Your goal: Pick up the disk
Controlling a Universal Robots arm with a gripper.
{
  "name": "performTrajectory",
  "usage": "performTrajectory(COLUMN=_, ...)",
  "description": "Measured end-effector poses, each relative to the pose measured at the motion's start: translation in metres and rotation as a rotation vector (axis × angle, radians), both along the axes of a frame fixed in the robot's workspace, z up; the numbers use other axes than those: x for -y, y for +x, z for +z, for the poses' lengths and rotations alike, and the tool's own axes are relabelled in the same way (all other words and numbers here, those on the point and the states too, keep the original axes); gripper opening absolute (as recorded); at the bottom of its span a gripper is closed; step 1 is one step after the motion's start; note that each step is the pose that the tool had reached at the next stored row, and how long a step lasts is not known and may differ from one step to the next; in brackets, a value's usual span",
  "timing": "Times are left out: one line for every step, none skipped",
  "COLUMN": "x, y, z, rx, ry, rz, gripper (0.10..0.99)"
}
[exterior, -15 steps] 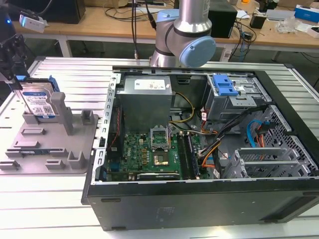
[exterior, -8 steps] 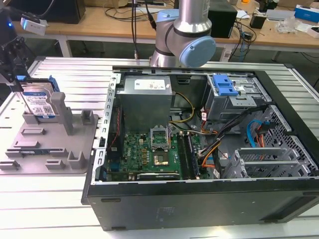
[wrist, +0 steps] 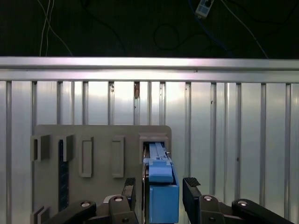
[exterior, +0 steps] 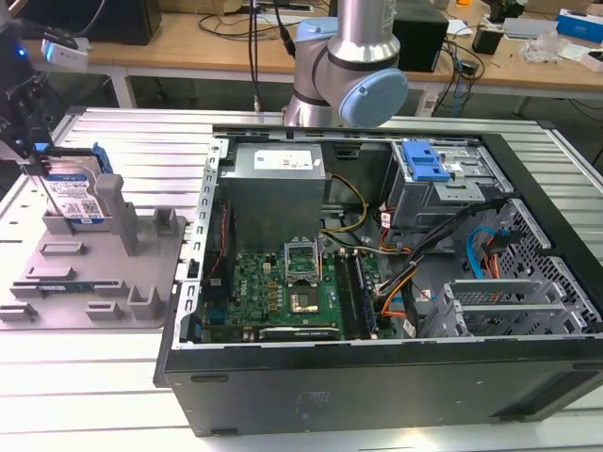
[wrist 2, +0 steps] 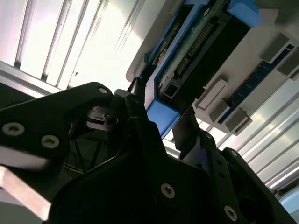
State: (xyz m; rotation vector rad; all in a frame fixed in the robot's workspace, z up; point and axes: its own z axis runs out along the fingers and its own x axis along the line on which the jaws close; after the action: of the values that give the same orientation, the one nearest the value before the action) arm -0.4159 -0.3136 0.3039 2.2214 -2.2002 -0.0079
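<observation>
The computer case (exterior: 377,377) lies open on the surface (exterior: 94,414), with the arm's base (exterior: 349,75) behind it. Inside the case, the power supply (exterior: 278,188) sits behind the circuit board (exterior: 283,292). To the exterior view's left of the case, just beside its wall, the holder (exterior: 94,273) lies flat on the surface. The disk (exterior: 73,193) stands upright in a slot at the holder's back end, and the claw (wrist: 161,184) sits over its upper edge.

Silvery metal disk (exterior: 73,193), matt blue plastic rails (wrist: 163,198).
</observation>
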Motion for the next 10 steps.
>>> performTrajectory(x=0.0, y=0.0, z=-0.0012, rx=0.0, ry=0.0, rz=0.0, gripper=0.463)
performTrajectory(x=0.0, y=0.0, z=-0.0022, rx=0.0, ry=0.0, rz=0.0, gripper=0.392)
performTrajectory(x=0.0, y=0.0, z=-0.0031, rx=0.0, ry=0.0, rz=0.0, gripper=0.392)
performTrajectory(x=0.0, y=0.0, z=-0.0035, rx=0.0, ry=0.0, rz=0.0, gripper=0.392)
performTrajectory(x=0.0, y=0.0, z=-0.0037, rx=0.0, ry=0.0, rz=0.0, gripper=0.392)
performTrajectory(x=0.0, y=0.0, z=-0.0039, rx=-0.0001, ry=0.0, rz=0.0, gripper=0.392)
performTrajectory(x=0.0, y=0.0, z=-0.0039, rx=0.0, ry=0.0, rz=0.0, gripper=0.392)
performTrajectory(x=0.0, y=0.0, z=-0.004, rx=0.0, ry=0.0, rz=0.0, gripper=0.392)
performTrajectory(x=0.0, y=0.0, z=-0.004, rx=-0.0001, ry=0.0, rz=0.0, gripper=0.392)
performTrajectory(x=0.0, y=0.0, z=-0.0041, rx=0.0, ry=0.0, rz=0.0, gripper=0.392)
